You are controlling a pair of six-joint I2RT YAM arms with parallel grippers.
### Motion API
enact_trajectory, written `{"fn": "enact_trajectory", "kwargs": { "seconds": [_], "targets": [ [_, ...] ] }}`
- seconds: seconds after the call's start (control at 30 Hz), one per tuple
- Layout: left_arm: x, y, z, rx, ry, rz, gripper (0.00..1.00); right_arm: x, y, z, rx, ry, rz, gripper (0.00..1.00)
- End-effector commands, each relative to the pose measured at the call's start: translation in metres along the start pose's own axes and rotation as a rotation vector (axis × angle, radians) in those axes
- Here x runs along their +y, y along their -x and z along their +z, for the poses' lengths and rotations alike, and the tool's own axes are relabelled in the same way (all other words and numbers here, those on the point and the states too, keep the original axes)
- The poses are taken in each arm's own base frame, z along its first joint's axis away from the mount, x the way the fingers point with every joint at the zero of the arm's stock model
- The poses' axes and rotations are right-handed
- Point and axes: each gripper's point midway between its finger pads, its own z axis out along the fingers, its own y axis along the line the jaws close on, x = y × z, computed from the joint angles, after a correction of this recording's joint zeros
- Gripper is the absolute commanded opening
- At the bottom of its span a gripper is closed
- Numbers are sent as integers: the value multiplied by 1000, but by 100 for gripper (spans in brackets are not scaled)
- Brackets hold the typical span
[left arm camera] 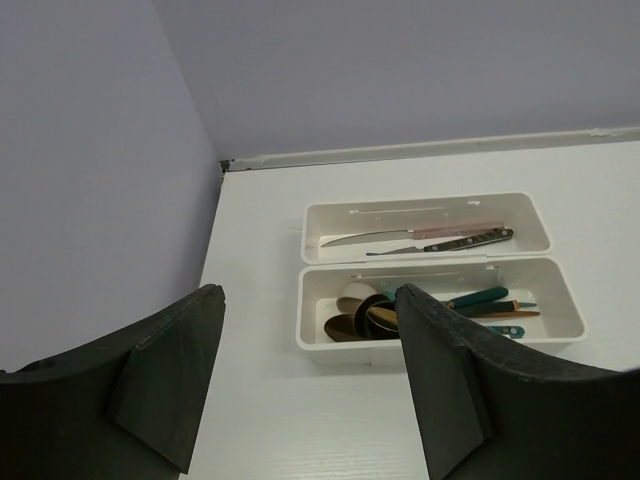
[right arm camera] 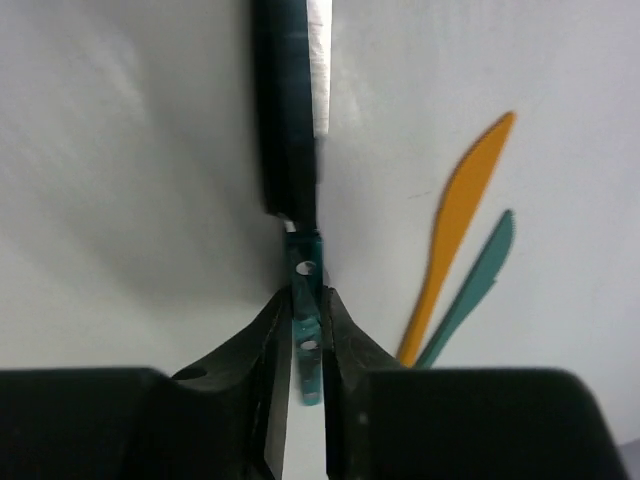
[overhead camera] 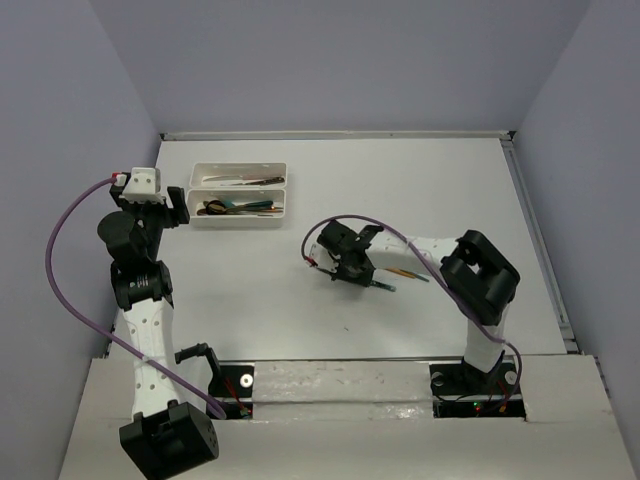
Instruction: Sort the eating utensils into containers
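My right gripper (overhead camera: 352,266) (right arm camera: 306,325) is shut on the teal riveted handle of a knife (right arm camera: 303,270). Its dark blade (right arm camera: 290,110) points away from the wrist over the white table. Whether the knife is off the surface I cannot tell. An orange knife (right arm camera: 460,210) (overhead camera: 403,271) and a teal knife (right arm camera: 480,275) lie side by side just right of the fingers. Two white containers stand at the back left. The far one (left arm camera: 312,222) (overhead camera: 238,168) holds two knives (left arm camera: 420,238). The near one (left arm camera: 350,352) (overhead camera: 238,221) holds several spoons (left arm camera: 355,318). My left gripper (left arm camera: 308,300) (overhead camera: 172,205) hovers open and empty before them.
The table's back edge meets the wall just behind the containers (overhead camera: 330,135). A raised rail runs along the table's right side (overhead camera: 540,240). Purple cables (overhead camera: 55,260) loop off both arms.
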Motion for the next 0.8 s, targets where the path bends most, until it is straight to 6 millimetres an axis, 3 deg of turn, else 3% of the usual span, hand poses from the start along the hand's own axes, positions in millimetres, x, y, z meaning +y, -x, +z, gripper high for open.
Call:
{"fn": "enact_trajectory", "kwargs": {
  "seconds": [0.0, 0.07, 0.17, 0.3, 0.4, 0.6, 0.67, 0.7, 0.73, 0.77],
  "targets": [
    [4, 17, -3, -60, 16, 15, 81, -18, 13, 24, -32, -100, 14, 7],
    [4, 15, -2, -57, 15, 14, 81, -13, 15, 24, -43, -125, -35, 0],
    [4, 15, -2, -60, 16, 16, 81, -7, 20, 18, -75, -144, -76, 0],
    [5, 15, -2, -61, 17, 16, 81, -18, 40, -5, -182, -210, -46, 0],
    [5, 15, -2, -60, 17, 16, 81, -30, 64, -34, -334, -261, -3, 0],
    [7, 14, -3, -61, 25, 16, 81, -73, 110, -105, -581, -448, 56, 0],
    [7, 14, -2, -62, 25, 17, 81, -87, 125, -115, -607, -502, 55, 0],
    [8, 14, -2, -60, 30, 15, 81, -95, 136, -122, -626, -530, 53, 0],
    [9, 15, -3, -64, 39, 16, 81, -113, 157, -148, -669, -592, 50, 0],
    [10, 15, -3, -63, 45, 16, 81, -122, 170, -154, -678, -618, 43, 0]
  ]
}}
